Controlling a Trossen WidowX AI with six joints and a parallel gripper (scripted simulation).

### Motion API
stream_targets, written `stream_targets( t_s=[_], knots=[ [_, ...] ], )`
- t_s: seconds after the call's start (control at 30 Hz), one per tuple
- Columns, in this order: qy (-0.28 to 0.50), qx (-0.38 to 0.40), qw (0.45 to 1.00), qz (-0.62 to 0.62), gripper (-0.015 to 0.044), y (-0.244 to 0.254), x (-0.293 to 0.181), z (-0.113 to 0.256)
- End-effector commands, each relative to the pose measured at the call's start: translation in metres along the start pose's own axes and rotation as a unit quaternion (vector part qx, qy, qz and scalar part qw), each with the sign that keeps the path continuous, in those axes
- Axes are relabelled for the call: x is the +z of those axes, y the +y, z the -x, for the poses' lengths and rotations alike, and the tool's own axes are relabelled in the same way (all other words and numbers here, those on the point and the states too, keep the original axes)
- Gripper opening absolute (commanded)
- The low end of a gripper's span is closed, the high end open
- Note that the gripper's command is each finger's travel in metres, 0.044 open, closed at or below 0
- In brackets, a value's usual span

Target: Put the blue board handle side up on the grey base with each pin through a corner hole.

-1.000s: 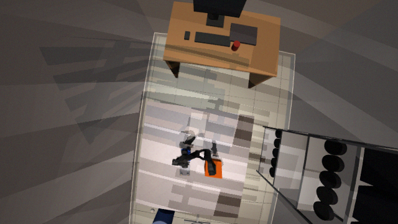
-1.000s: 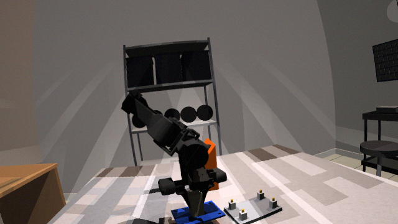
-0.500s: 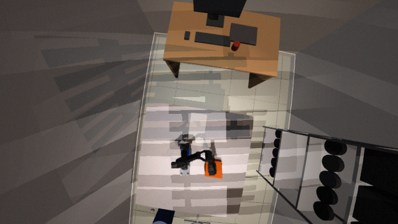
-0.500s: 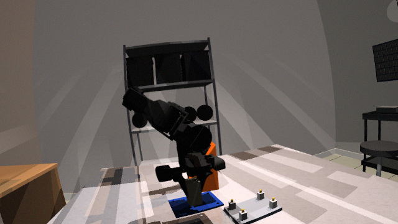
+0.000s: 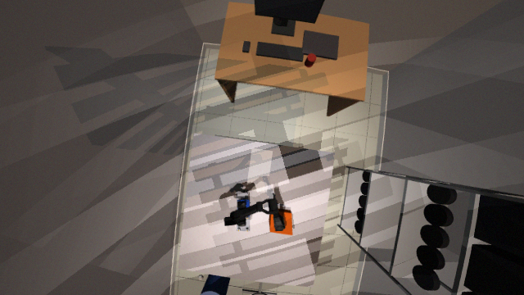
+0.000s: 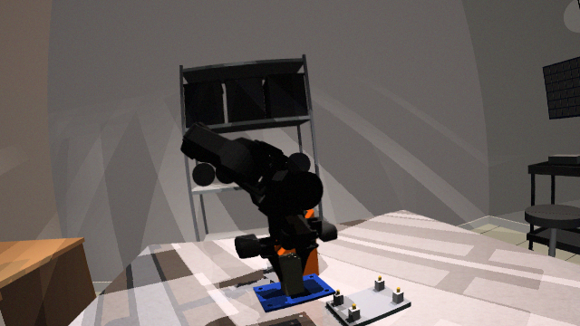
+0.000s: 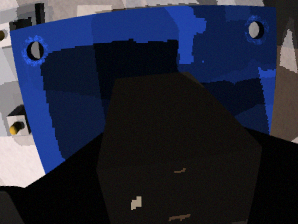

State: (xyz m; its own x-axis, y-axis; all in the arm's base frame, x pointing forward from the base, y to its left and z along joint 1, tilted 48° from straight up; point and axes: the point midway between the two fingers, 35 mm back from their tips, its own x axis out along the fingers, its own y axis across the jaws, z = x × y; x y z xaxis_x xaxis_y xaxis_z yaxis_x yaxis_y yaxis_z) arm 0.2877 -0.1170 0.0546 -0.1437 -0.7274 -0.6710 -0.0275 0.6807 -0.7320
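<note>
Pinched in the gripper (image 5: 244,206) (image 6: 291,287) (image 7: 180,150), the blue board (image 5: 246,202) (image 6: 265,296) (image 7: 70,31) hangs beside the grey base (image 5: 243,226) (image 6: 373,302) (image 7: 19,120), toward the tabletop's (image 5: 278,264) (image 6: 453,272) upper edge from above — a skewed approach could jam its holes against the pins (image 6: 380,278) (image 7: 15,129).

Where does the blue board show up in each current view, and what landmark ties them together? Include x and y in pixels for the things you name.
Top: the blue board (image 5: 244,202) (image 6: 268,302) (image 7: 60,30) is a sliver left of and below centre, mostly under the arm.
Exterior: low, just left of centre, beside the base.
Wrist: across the upper part.
Shared landmark: the grey base (image 5: 243,228) (image 6: 369,304) (image 7: 6,87), only partly seen in the wrist view's left edge.
</note>
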Motion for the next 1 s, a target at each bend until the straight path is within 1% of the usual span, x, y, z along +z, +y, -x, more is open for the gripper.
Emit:
stream_targets(
  t_s=[0.0, 0.97],
  knots=[
    [-0.003, 0.003, 1.0, -0.001, 0.0, 0.012, 0.005, 0.002],
    [-0.004, 0.009, 1.0, -0.008, 0.0, 0.087, 0.02, 0.005]
  ],
)
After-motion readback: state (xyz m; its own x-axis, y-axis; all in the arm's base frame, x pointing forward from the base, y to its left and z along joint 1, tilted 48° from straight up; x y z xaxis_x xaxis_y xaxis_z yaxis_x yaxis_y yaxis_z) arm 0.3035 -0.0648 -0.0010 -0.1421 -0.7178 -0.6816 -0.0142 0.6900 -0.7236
